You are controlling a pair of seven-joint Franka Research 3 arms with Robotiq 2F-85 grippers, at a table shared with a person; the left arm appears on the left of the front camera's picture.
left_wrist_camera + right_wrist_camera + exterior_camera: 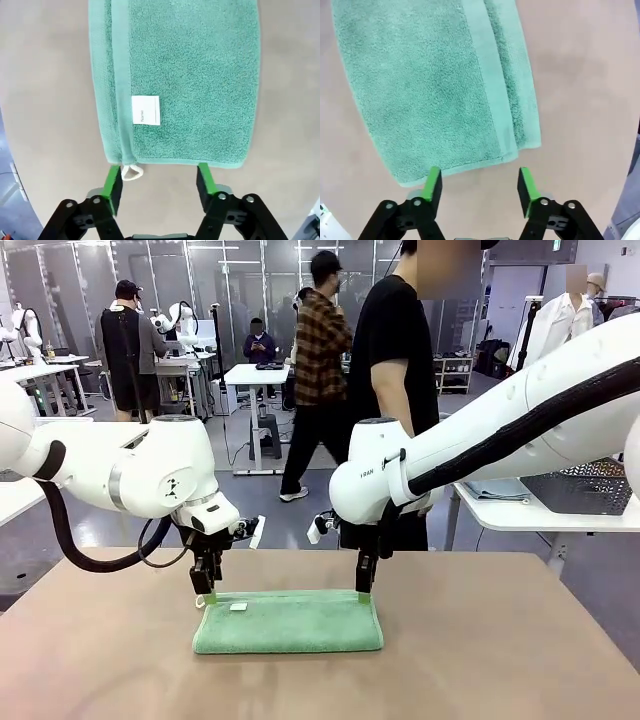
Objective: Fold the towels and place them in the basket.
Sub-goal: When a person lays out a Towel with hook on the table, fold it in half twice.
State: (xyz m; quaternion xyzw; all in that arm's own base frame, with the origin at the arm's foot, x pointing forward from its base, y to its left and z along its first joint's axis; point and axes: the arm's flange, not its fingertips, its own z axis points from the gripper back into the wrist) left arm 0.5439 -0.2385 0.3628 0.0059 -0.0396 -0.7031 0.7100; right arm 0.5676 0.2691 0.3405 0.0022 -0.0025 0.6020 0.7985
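A folded green towel (288,622) lies in the desk (500,640) middle; left jaws and right jaws, spread and empty, stand at its far corners.

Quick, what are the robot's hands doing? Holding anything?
Left gripper: open, empty, by the towel edge.
Right gripper: open, empty, by the towel edge.

L arm (150,480) low, jaws open | R arm (500,410) low, jaws open

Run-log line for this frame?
towel folded, flat on table | left gripper jaws open at towel's left end | right gripper jaws open at right end | nothing held
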